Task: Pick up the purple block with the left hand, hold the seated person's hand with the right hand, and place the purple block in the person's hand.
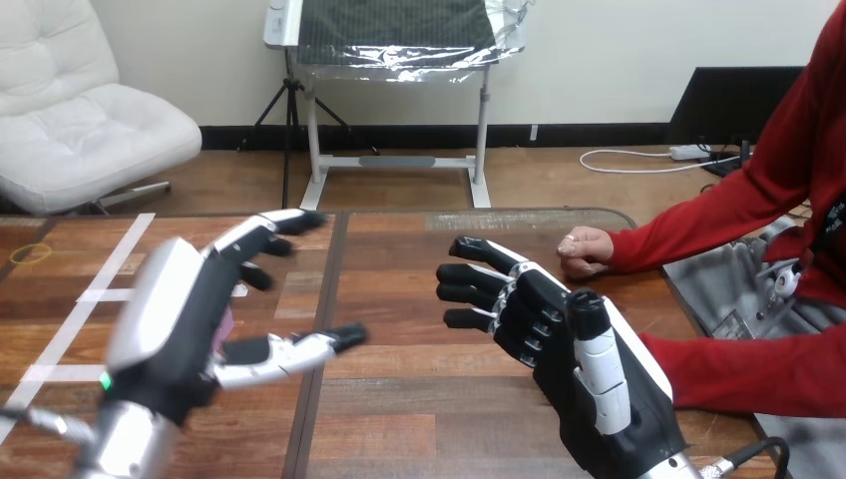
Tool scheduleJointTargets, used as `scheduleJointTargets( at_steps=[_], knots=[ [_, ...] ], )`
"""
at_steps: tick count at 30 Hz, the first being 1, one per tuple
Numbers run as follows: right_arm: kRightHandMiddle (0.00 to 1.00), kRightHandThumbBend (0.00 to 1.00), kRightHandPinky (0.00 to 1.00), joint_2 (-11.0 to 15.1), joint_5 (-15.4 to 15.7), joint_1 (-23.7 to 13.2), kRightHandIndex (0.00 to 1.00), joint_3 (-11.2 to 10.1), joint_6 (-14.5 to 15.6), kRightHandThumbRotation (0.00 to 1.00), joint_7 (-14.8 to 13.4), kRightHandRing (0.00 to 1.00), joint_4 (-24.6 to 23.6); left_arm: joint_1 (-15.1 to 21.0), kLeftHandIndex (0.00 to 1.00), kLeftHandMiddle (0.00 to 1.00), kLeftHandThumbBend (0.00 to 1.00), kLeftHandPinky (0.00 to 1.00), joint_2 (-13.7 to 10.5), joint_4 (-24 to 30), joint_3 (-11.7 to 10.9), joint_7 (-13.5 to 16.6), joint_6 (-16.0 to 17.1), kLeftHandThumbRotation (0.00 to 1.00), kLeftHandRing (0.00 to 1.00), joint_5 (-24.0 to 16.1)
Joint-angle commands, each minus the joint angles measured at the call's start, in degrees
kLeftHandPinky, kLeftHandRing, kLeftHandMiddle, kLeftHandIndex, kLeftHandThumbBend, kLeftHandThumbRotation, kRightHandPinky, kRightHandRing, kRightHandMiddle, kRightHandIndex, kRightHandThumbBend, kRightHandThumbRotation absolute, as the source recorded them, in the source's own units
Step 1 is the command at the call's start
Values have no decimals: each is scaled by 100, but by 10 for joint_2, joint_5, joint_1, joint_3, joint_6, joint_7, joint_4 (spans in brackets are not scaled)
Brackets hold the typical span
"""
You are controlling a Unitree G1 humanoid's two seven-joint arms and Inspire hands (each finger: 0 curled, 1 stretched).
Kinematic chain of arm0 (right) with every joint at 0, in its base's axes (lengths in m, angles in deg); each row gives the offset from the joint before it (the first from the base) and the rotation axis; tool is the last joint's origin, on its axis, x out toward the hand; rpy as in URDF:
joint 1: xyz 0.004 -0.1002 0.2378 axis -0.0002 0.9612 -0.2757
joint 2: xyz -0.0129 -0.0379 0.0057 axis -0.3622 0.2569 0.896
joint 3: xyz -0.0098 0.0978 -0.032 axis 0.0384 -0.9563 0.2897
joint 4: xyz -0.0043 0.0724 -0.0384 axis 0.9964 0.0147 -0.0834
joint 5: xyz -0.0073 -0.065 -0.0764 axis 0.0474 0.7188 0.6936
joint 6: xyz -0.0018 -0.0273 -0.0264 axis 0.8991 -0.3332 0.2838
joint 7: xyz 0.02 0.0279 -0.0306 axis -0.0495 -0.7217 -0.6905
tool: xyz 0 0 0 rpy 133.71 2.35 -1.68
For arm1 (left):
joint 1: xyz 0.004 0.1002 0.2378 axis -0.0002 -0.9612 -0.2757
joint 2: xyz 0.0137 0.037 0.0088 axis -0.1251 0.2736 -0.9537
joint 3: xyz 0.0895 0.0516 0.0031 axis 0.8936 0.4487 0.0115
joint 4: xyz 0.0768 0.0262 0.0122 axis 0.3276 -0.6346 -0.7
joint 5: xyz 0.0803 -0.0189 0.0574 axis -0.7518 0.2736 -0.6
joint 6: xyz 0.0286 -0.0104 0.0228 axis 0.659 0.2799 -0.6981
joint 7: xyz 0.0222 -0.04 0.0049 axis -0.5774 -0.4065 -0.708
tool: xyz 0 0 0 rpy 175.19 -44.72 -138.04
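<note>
- Head view puts your left hand (170,319) over the left half of the worktop (419,399). Its fingers (261,232) are straight and spread wide from the thumb, closed on nothing.
- Only a sliver of the purple block (227,327) shows, at the palm's edge between fingers and thumb. You cannot tell whether it lies on the worktop or touches the palm. If you close blind, you may clip a corner and knock it toward the left edge. You may also pinch it askew, so that it slips on the carry.
- Your right hand (559,329) hovers right of the worktop's middle, fingers loosely bent and holding nothing. It is apart from the person's hand (584,249), which rests as a closed fist near the far right corner.
- That fist is your main risk. With no open palm the block has nowhere to land, and fingers wrapped over knuckles would likely squeeze rather than support.
- A red sleeve (738,369) runs in from the right edge and passes behind your right hand; what it ends in is hidden. Swing that arm outward carelessly and you could strike it.
- Once both hands converge on the far right corner, they could collide there and jar the block loose.
</note>
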Motion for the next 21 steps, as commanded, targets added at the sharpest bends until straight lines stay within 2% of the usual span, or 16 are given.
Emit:
scheduleJointTargets(
  at_steps=[1,9,15,21],
  knots=[
    [81,83,78,-4,-2,-36,84,-6,-16,100,2,82,-10,107,83,85,84,64,-60,-71,-18,12,-8,49,80,-23],
    [81,84,78,-4,-7,-35,84,-7,-12,100,5,82,-12,166,82,84,86,64,-95,-153,-3,26,-6,47,79,-45],
    [81,84,78,-4,-5,-35,84,-7,-15,100,5,82,-11,219,81,83,87,64,-120,-229,18,41,-6,47,78,-76],
    [80,84,77,-4,-4,-34,84,-9,-16,100,6,81,-12,263,81,83,88,65,-134,-292,37,49,-12,48,79,-102]
  ],
)
